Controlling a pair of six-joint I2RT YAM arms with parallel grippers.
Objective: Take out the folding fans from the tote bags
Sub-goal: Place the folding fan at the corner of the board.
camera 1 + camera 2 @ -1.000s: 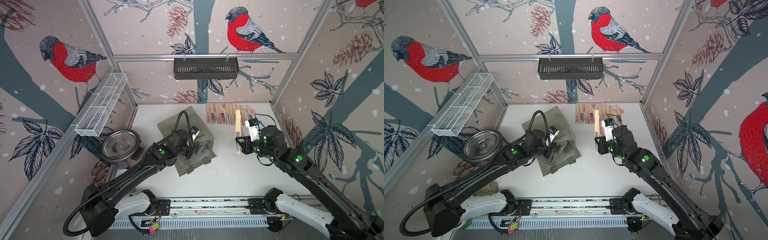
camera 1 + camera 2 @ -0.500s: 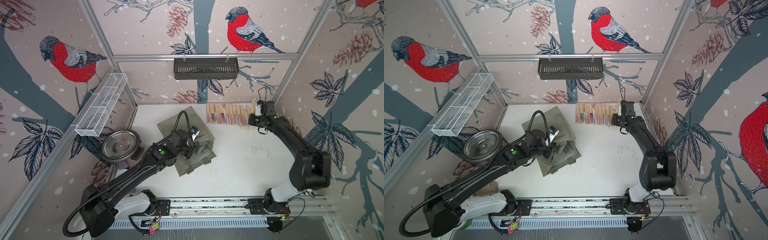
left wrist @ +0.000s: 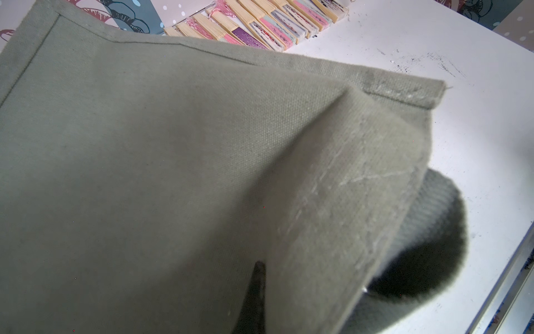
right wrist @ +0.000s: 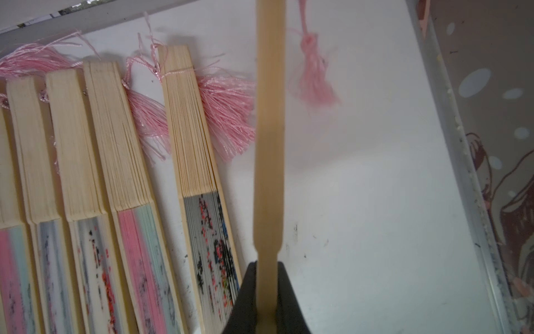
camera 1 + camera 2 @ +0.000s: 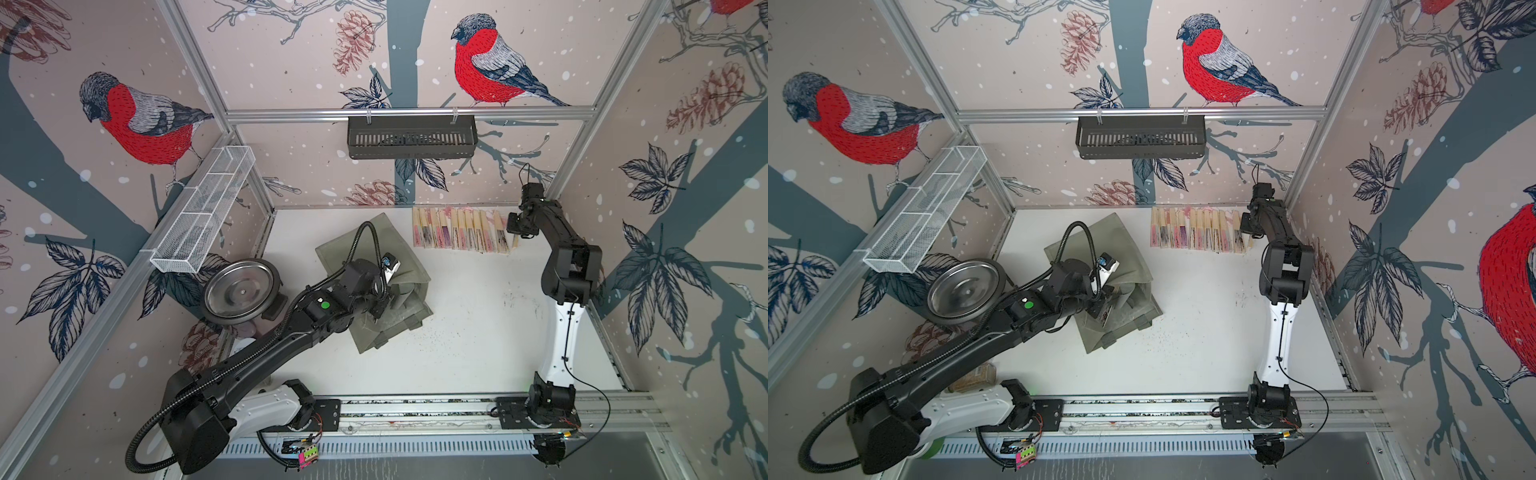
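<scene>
The task looks well advanced but not closed out. The tote (image 5: 386, 232) lies slumped left of centre on the table, and the left gripper (image 5: 380, 305) is shut at its mouth, seemingly pinching a fold of the fabric and tenting it up. Whether anything remains inside cannot be told, since its interior is in shadow. About a dozen fans (image 5: 457, 235) already lie side by side along the back edge. The right gripper (image 4: 267, 266) is clamped on one more fan (image 4: 268, 130), held just beside the row's right end over bare surface, its pink tassel (image 4: 315, 78) dangling. That fan remains to be set down, and probably the tote checked. Around them stand bird-print walls (image 5: 291, 50) and a white table (image 5: 478, 332), scuffed and flecked with dark specks. A black basket (image 5: 411, 137) hangs at the back, with a wire tray (image 5: 203, 216) and a steel bowl (image 5: 241, 291) on the left.
</scene>
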